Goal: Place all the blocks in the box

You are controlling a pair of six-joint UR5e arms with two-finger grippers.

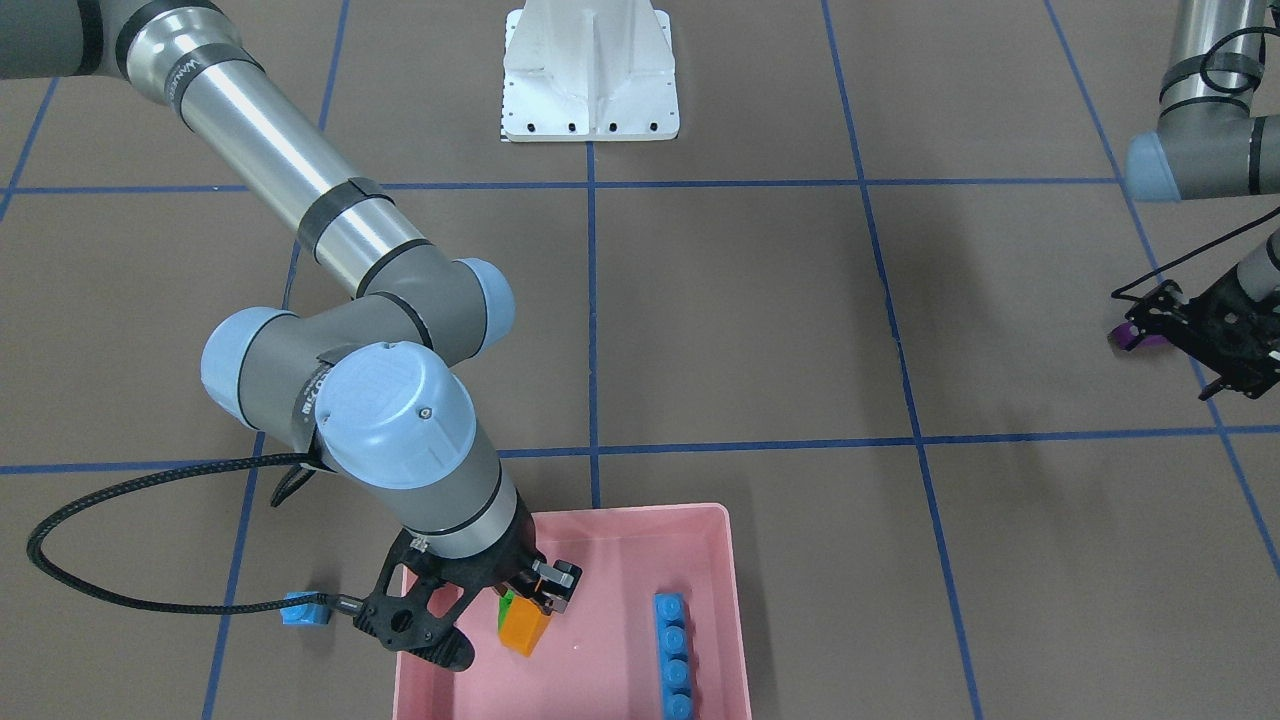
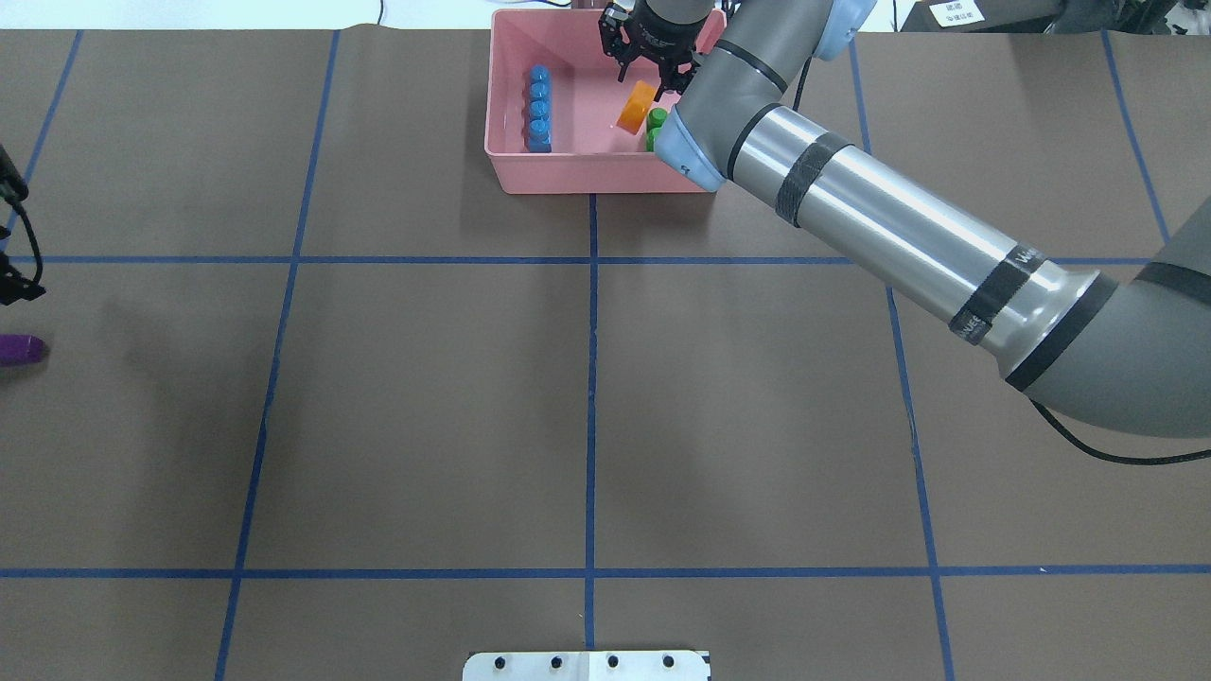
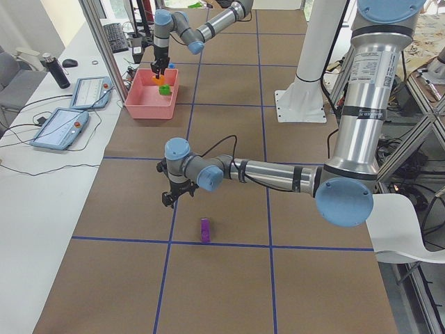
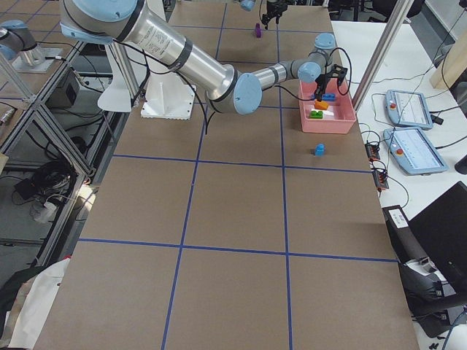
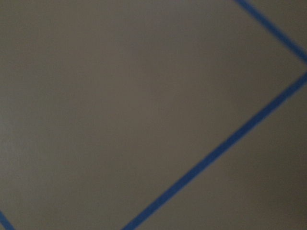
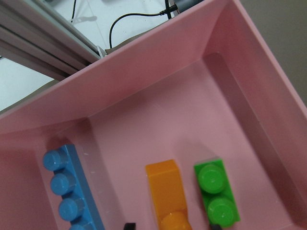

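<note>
The pink box (image 1: 640, 512) holds the long blue block (image 1: 672, 655), the orange block (image 1: 525, 630) and the green block (image 2: 656, 123). My right gripper (image 6: 171, 226) hangs above the box, open. Its fingertips (image 6: 128, 225) hang over either side of the orange block (image 6: 165, 189), which lies beside the green block (image 6: 216, 194). The tiny blue block (image 1: 303, 608) sits on the table outside the box. The purple block (image 1: 1135, 337) lies far off on the mat. My left gripper (image 1: 1165, 345) hovers close by it and looks open, with nothing in it.
The white robot base (image 1: 590, 70) stands at the table's middle edge. A black cable (image 1: 120, 500) loops from the right wrist over the mat. Blue tape lines (image 2: 591, 378) grid the brown mat. The left wrist view shows only mat and tape.
</note>
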